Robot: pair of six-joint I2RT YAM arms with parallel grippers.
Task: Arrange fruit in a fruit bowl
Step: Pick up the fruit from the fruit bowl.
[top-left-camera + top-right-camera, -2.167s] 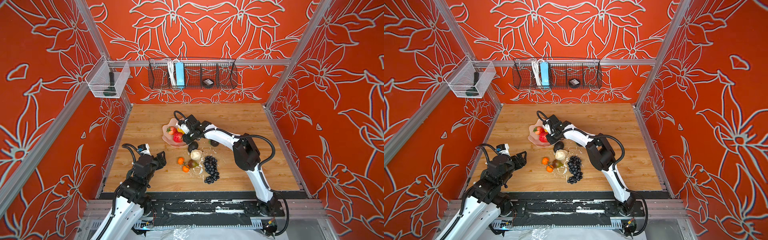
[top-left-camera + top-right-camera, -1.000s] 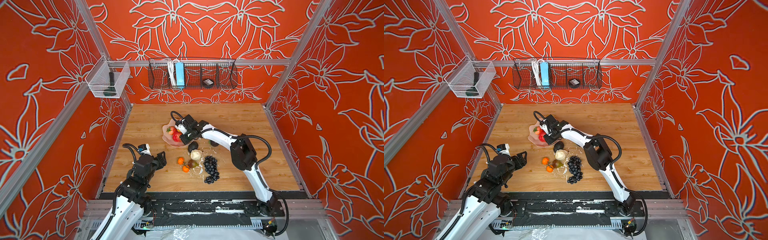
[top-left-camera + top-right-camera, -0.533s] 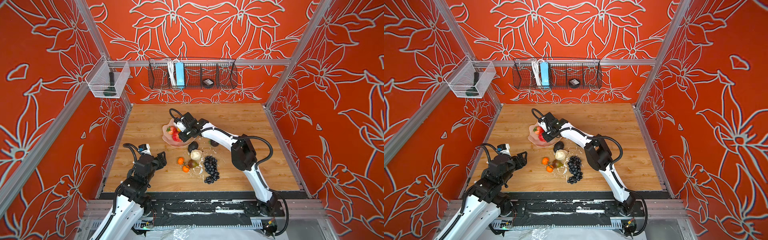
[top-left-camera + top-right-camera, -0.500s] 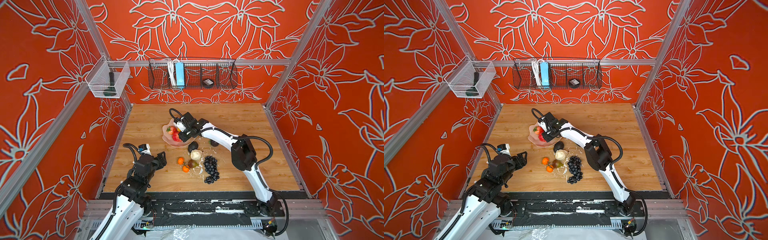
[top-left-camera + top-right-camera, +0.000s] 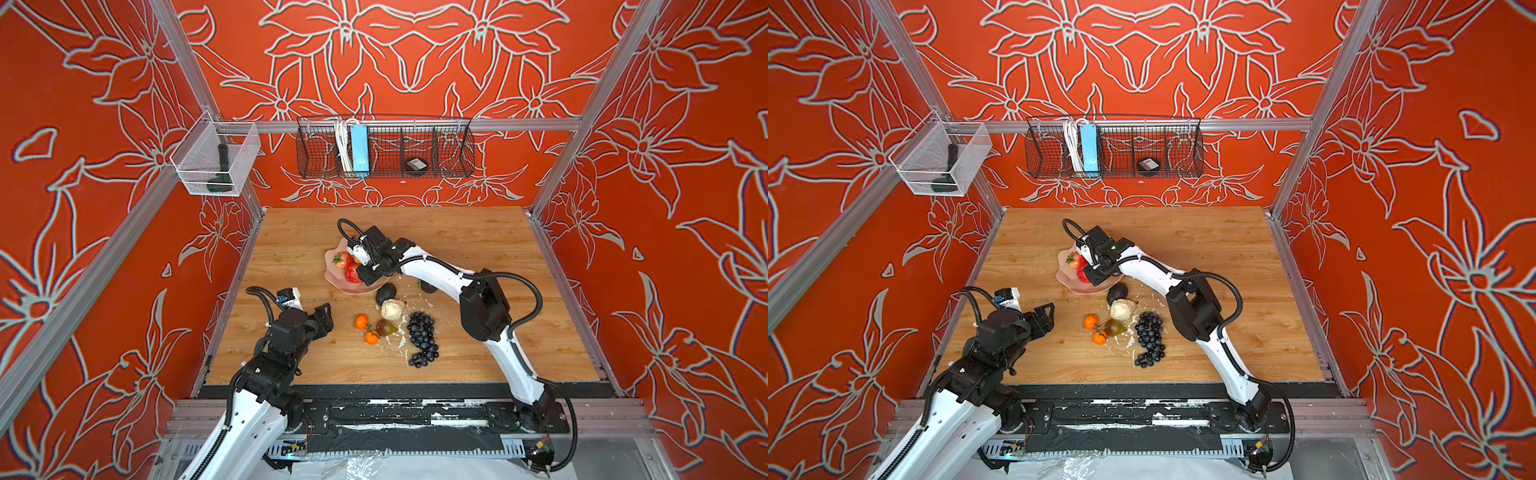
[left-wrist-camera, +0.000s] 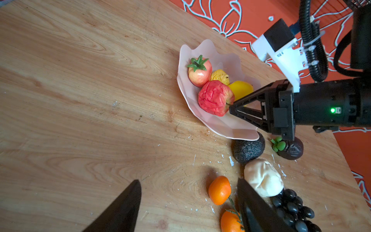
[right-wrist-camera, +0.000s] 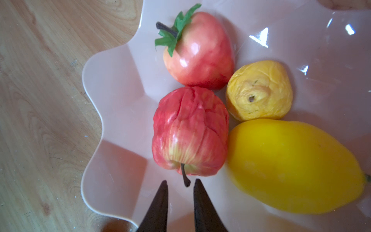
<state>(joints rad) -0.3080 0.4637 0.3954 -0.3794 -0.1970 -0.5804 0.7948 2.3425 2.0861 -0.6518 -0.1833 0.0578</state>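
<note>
The pale pink fruit bowl (image 5: 332, 266) (image 7: 112, 112) stands mid-table and holds a wrinkled red apple (image 7: 190, 130), a red strawberry (image 7: 198, 52), a small wrinkled yellow fruit (image 7: 259, 90) and a lemon (image 7: 291, 166). My right gripper (image 7: 179, 181) (image 5: 365, 275) hovers over the bowl, its jaws slightly apart with the apple's stem just off its tips, untouched. On the wood in front lie an avocado (image 5: 385, 294), a cream lumpy piece (image 5: 392, 309), two oranges (image 5: 362, 321), a dark pear (image 5: 386, 327) and grapes (image 5: 422, 338). The left gripper (image 6: 188, 180) (image 5: 326, 318) stands open left of the oranges.
A dark fruit with green leaves (image 5: 428, 286) lies under the right forearm. White crumbs (image 5: 402, 343) dot the wood around the loose fruit. A black wire basket (image 5: 384, 147) hangs on the back wall and a clear bin (image 5: 214, 160) on the left wall.
My right gripper's jaws have parted from shut and let go of the apple's stem; the apple lies in the bowl. The left arm has not moved.
</note>
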